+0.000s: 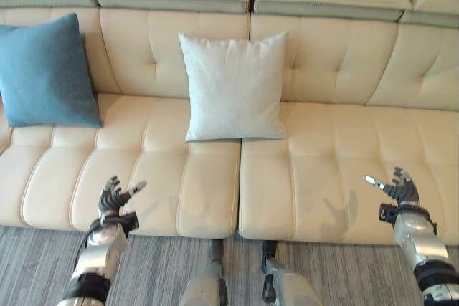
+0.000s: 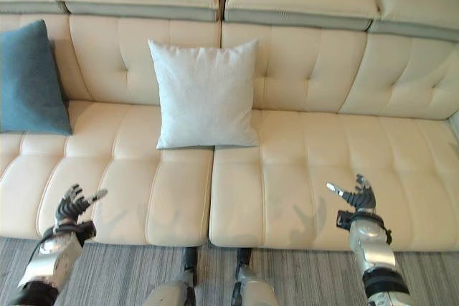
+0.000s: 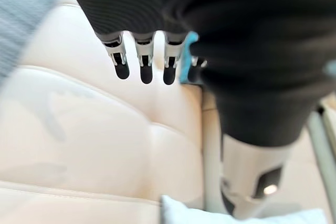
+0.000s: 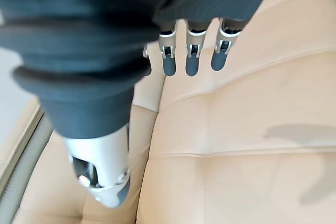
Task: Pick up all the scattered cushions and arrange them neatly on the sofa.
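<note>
Against the backrest of the cream sofa [image 1: 315,177], 2 cushions are leaning: a blue cushion [image 1: 44,71] far left, a white cushion [image 1: 233,87] centre. Left hand [image 1: 113,197] and right hand [image 1: 399,187] are hovering wide, empty, near the seat's front edge.

One blue cushion [image 1: 44,73], one white cushion [image 1: 234,86], one sofa [image 1: 315,170].

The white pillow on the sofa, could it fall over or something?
Maybe. The white cushion stands upright, leaning on the sofa backrest right above the seam between two seat pads, so it might slide forward or tip. The blue cushion leans at the far left end and could slump sideways. Both the left hand and right hand hover open over the seat's front edge, holding nothing, so neither could catch one.
</note>
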{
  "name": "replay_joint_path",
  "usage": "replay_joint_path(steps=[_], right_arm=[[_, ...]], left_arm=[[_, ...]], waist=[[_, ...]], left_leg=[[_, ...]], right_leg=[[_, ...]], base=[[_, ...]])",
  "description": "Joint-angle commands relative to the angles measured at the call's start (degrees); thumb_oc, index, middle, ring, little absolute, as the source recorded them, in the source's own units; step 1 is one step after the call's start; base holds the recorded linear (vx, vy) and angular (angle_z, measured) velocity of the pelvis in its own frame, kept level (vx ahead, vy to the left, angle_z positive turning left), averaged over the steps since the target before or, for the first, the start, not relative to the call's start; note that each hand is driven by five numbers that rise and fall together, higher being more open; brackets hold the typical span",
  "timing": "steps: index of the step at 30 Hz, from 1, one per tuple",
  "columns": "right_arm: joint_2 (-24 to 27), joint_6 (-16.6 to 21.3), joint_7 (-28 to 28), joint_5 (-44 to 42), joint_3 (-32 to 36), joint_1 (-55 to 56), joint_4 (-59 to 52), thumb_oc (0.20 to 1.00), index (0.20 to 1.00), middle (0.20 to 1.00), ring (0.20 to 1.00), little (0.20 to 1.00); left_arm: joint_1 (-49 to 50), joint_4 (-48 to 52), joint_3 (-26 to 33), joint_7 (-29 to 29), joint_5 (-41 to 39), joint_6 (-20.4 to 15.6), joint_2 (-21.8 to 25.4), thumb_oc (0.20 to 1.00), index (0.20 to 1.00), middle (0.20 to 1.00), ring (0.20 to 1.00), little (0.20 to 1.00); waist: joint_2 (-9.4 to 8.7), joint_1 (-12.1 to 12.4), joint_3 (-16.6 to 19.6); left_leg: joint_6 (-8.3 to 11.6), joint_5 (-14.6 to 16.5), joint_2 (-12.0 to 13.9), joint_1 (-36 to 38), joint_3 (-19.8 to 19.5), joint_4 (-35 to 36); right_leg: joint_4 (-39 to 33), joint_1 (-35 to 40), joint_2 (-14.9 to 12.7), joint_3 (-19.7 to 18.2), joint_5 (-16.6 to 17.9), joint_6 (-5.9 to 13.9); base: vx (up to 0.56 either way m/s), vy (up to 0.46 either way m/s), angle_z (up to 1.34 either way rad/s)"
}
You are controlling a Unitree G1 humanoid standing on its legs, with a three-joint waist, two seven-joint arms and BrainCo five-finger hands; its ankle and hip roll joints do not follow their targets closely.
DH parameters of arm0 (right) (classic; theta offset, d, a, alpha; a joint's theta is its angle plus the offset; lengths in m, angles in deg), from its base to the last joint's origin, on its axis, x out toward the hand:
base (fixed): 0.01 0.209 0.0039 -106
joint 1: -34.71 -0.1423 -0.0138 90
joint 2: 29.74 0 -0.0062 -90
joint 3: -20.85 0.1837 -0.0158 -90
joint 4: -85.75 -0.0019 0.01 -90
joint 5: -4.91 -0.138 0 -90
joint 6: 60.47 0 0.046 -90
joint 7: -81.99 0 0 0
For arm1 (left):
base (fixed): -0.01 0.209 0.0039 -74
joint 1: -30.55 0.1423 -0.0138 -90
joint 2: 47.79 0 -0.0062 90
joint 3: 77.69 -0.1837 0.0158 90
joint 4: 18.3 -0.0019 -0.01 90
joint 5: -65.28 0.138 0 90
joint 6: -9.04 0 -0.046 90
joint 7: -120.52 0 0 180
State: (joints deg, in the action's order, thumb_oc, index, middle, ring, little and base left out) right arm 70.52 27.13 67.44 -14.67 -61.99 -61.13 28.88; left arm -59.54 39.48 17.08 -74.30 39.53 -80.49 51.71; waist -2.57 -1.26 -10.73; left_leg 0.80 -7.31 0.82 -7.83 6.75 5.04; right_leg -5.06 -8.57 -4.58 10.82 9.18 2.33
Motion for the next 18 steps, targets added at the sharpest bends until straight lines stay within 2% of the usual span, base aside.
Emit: replay_joint_path(steps=[1, 3, 5, 7, 10, 13, 15, 18], right_arm=[[0.7, 1.5, 0.7, 1.7, 0.1, -0.2, -0.5, 1.000, 1.000, 1.000, 1.000, 1.000], [-3.4, 1.6, 0.6, 2.7, 0.1, 2.1, 0.7, 1.000, 1.000, 1.000, 1.000, 1.000], [-3.9, 1.6, 0.7, 3.1, -0.2, 2.2, 1.1, 1.000, 1.000, 1.000, 1.000, 1.000], [-5.8, 1.9, 1.3, 4.1, -2.0, 2.9, 3.3, 1.000, 1.000, 1.000, 1.000, 1.000], [-6.4, 1.6, 2.4, 5.5, -3.2, 5.3, 4.4, 1.000, 1.000, 1.000, 1.000, 1.000], [-6.8, 1.2, 3.4, 6.2, -3.8, 7.0, 4.7, 1.000, 1.000, 1.000, 1.000, 1.000], [-6.8, 1.0, 3.8, 6.4, -4.9, 7.1, 5.7, 1.000, 1.000, 1.000, 1.000, 1.000], [-6.4, 0.9, 4.2, 6.5, -6.3, 6.9, 7.1, 1.000, 1.000, 1.000, 1.000, 1.000]], left_arm=[[-1.0, -2.3, -0.1, 1.3, 3.8, -0.8, -0.4, 1.000, 1.000, 1.000, 1.000, 1.000], [1.6, -4.6, -0.1, 1.4, 5.9, -0.4, -3.2, 1.000, 1.000, 1.000, 1.000, 1.000], [1.9, -4.7, -0.1, 1.4, 6.1, -0.5, -3.7, 1.000, 1.000, 1.000, 1.000, 1.000], [2.4, -6.5, -1.2, 1.4, 8.2, -0.2, -4.7, 1.000, 1.000, 1.000, 1.000, 1.000], [3.7, -7.7, -2.3, 2.4, 10.4, 0.4, -5.2, 1.000, 1.000, 1.000, 1.000, 1.000], [4.7, -7.8, -2.8, 3.1, 10.7, 0.8, -5.6, 1.000, 1.000, 1.000, 1.000, 1.000], [4.7, -8.4, -3.0, 3.0, 10.8, 0.7, -5.6, 1.000, 1.000, 1.000, 1.000, 1.000], [4.4, -8.8, -3.3, 3.1, 11.6, 1.0, -5.5, 1.000, 1.000, 1.000, 1.000, 1.000]], waist=[[1.88, 0.0, 3.3], [2.15, -0.3, 3.7], [2.31, 0.0, 3.4], [3.46, -0.2, 2.2], [3.09, -0.1, 3.2], [2.20, 0.3, 4.0], [1.64, 1.0, 3.8], [1.35, 1.2, 3.2]], left_leg=[[0.60, 8.0, -1.7, 4.5, 0.2, 0.0], [0.33, 8.3, -1.9, 5.3, 0.9, 0.0], [0.15, 8.1, -1.6, 5.4, 1.3, 0.0], [-0.48, 7.1, -0.8, 5.7, 1.6, 0.0], [-0.56, 6.9, -1.0, 6.0, 1.6, 0.0], [-0.14, 6.2, -1.3, 5.2, 1.2, 0.0], [0.83, 4.6, -0.5, 3.4, 2.0, 0.0], [3.03, 1.0, 0.7, 1.0, 2.0, 0.0]], right_leg=[[0.3, 5.7, -1.2, 1.3, -7.3, 5.38], [0.6, 5.8, -1.6, 1.3, -5.7, 6.11], [2.5, 5.3, -1.7, 1.0, -5.9, 6.17], [14.7, 4.3, -1.1, -0.6, -11.5, 5.37], [19.5, 6.7, -0.3, -1.0, -14.4, 4.61], [18.4, 9.5, 0.9, -2.0, -14.8, 4.14], [10.3, 13.5, 1.9, -0.4, -17.4, 2.68], [5.8, 13.8, 4.1, -0.3, -18.1, 1.17]], base=[[-0.12, 0.105, 0.04], [-0.18, 0.111, -0.02], [-0.16, 0.047, -0.10], [-0.23, 0.043, -0.11], [-0.13, -0.058, 0.06], [-0.17, -0.154, 0.11], [-0.28, -0.229, -0.14], [-0.31, -0.271, -0.30]])
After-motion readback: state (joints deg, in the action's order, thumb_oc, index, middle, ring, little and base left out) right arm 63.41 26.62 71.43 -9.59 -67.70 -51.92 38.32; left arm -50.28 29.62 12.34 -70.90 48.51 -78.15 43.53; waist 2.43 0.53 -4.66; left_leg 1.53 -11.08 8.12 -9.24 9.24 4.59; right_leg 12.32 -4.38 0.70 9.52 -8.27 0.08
